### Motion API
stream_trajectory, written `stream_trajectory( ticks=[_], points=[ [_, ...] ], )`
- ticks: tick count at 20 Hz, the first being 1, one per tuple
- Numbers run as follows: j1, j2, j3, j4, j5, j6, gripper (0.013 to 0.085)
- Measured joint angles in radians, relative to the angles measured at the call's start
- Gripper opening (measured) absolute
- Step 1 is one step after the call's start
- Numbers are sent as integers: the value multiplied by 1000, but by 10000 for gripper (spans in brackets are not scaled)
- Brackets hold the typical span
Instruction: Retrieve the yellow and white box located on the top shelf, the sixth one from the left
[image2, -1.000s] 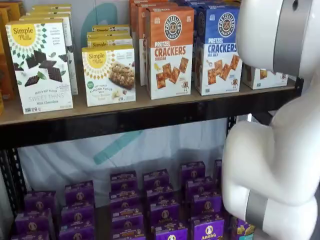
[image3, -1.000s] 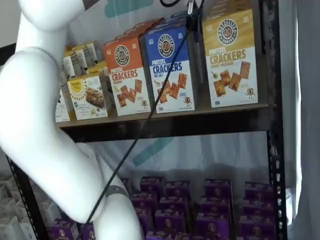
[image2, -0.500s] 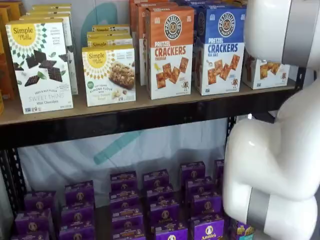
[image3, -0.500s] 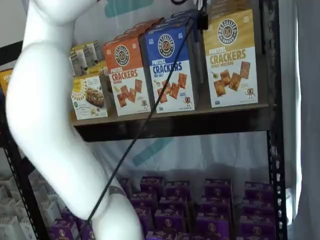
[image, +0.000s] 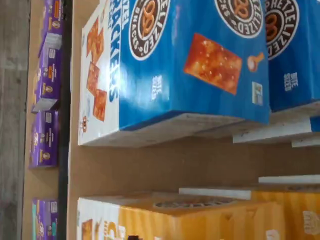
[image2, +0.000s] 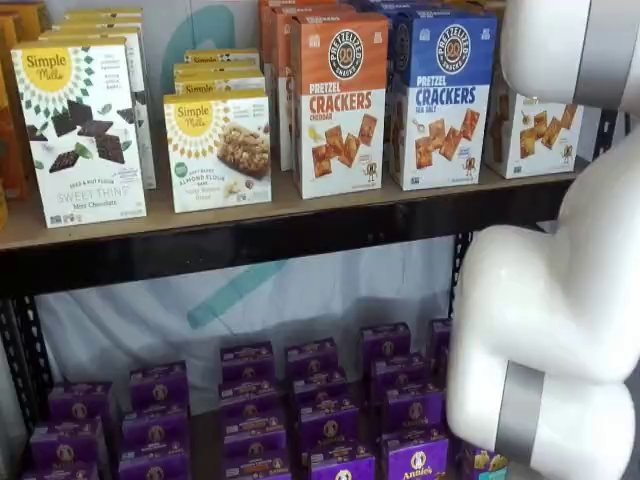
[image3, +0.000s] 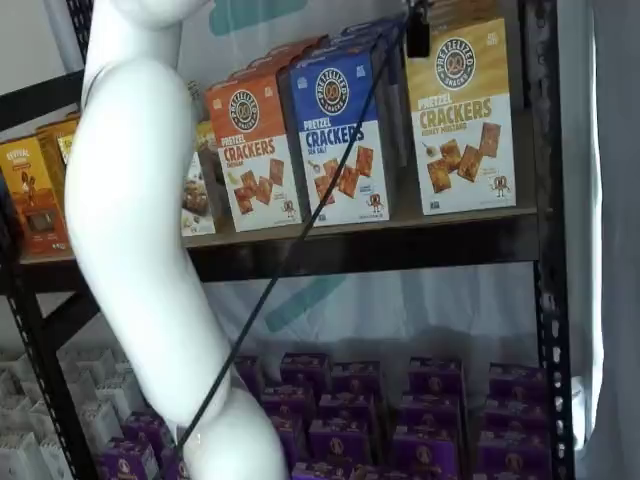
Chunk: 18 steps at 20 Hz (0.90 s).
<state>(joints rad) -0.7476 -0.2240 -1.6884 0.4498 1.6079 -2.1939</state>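
Observation:
The yellow and white box (image3: 460, 115) stands upright at the right end of the top shelf (image3: 380, 245), beside a blue box (image3: 338, 140). In a shelf view the white arm covers its upper half, leaving only the cracker picture on the box (image2: 535, 135). The wrist view looks onto the yellow box top (image: 200, 220) and the blue box (image: 190, 65), with bare shelf board (image: 165, 165) between them. Of my gripper (image3: 417, 32) only a black finger shows, hanging from the picture's top edge by the yellow box's upper left corner. It holds nothing.
An orange cracker box (image2: 338, 105) and white Simple Mills boxes (image2: 80, 130) fill the shelf further left. Several purple boxes (image2: 320, 420) sit on the lower shelf. A black cable (image3: 290, 250) runs slantwise across the shelf front. My white arm (image2: 550, 320) fills the right side.
The arm has swung right in both shelf views. The black finger has moved right and a little up, from the blue box's top corner toward the yellow box. More of the yellow box now shows.

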Motion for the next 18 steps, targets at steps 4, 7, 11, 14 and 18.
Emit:
stream_trajectory(
  ticks=[4,7,11,14,18],
  points=[
    [40,29,-20,-63,-11,11,850],
    [64,46,-25,-99,-24,18,850],
    [86,81,-63,-147,10,33,850],
    [101,116,-112,-185,61,46,850],
    [118,160,-178,-240,137,57,850]
  ],
)
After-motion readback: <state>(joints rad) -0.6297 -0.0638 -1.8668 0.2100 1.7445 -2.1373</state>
